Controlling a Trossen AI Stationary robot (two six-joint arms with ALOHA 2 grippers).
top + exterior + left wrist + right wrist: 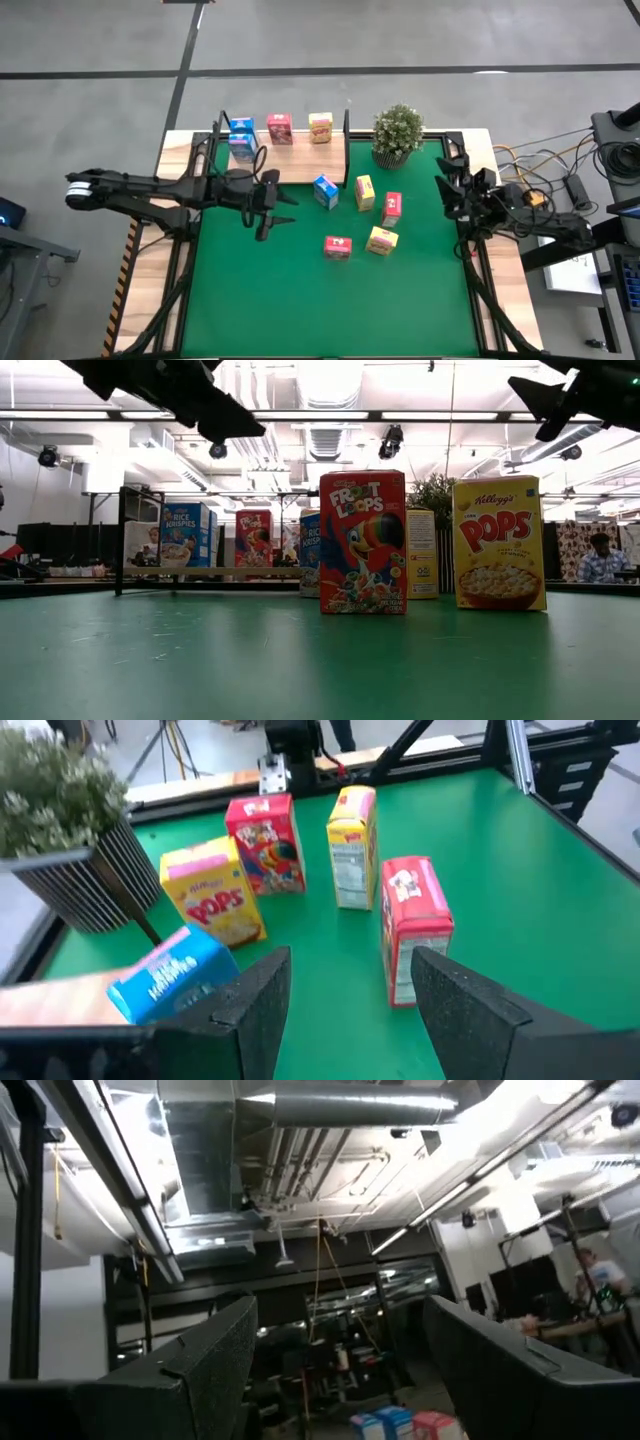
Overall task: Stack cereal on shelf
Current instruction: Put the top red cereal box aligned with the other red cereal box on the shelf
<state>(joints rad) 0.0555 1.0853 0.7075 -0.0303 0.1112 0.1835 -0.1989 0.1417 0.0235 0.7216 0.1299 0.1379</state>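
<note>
While the left gripper (285,208) hovers spread and empty, its arm partly hides the shelf (300,160).

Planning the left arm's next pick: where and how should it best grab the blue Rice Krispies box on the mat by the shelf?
Probably from above, left gripper open, pinching the narrow sides of the blue Rice Krispies box. It sits apart from the yellow box, beside the shelf.

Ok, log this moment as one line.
left pincer: open, empty, above mat | right pincer: open, moving | shelf: four cereal boxes | mat: five
</note>
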